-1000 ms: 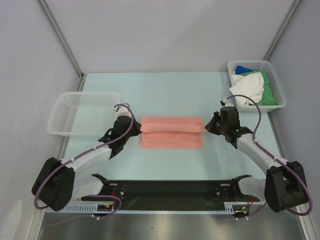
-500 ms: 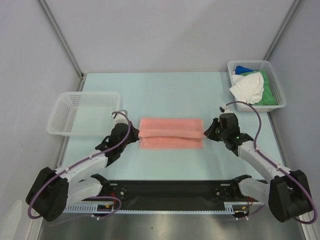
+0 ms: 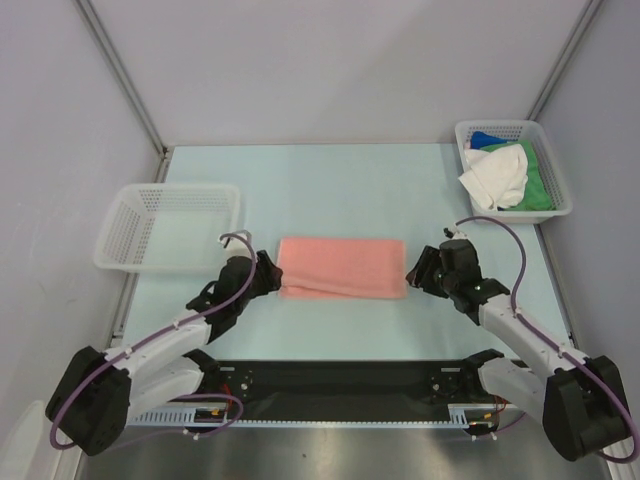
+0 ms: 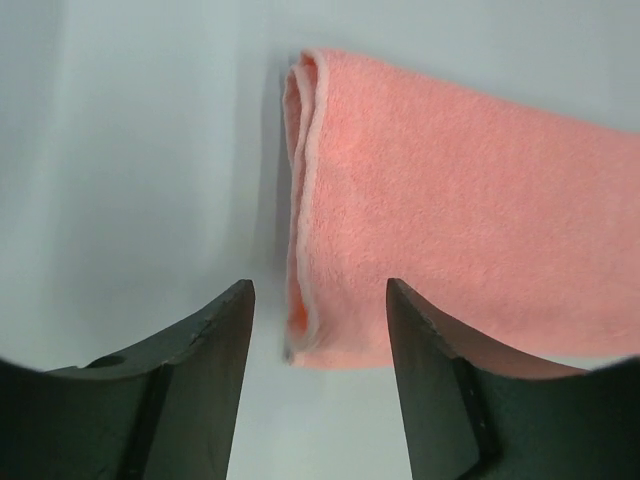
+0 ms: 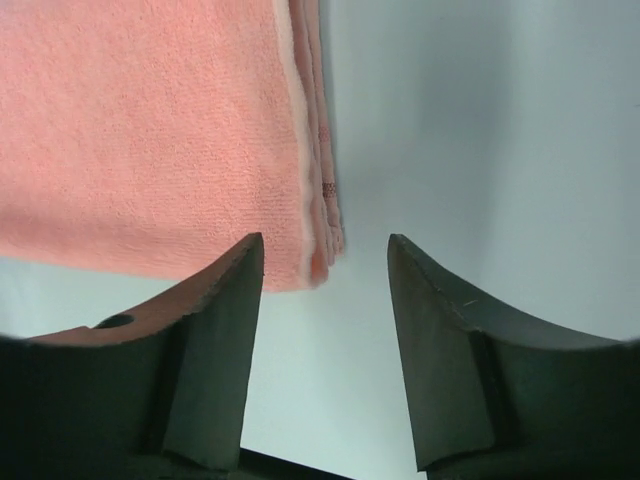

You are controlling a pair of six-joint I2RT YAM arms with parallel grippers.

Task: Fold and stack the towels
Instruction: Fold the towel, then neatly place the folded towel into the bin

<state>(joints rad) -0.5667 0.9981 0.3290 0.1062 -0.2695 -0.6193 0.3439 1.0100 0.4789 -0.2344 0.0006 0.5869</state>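
A salmon pink towel point(image 3: 341, 267) lies folded flat in the middle of the table. Its near left corner point(image 4: 330, 330) shows just beyond my left gripper point(image 4: 320, 300), whose jaws stand open and hold nothing. At the towel's near right corner point(image 5: 300, 250) my right gripper point(image 5: 325, 255) is open too, empty, with the layered edge just ahead of it. In the top view the left gripper point(image 3: 270, 280) and right gripper point(image 3: 413, 272) sit at the towel's two near corners. White point(image 3: 497, 176), green point(image 3: 540, 180) and blue point(image 3: 484, 138) towels lie crumpled in the far right basket.
An empty white perforated basket point(image 3: 165, 227) stands at the left, just beyond the left arm. The basket point(image 3: 558, 205) with towels is at the far right corner. A black bar point(image 3: 340, 378) runs along the near table edge between the arm bases.
Both grippers carried the towel's far fold toward the near edge, laid it flat and opened, letting go. The towel now lies as one flat rectangle.
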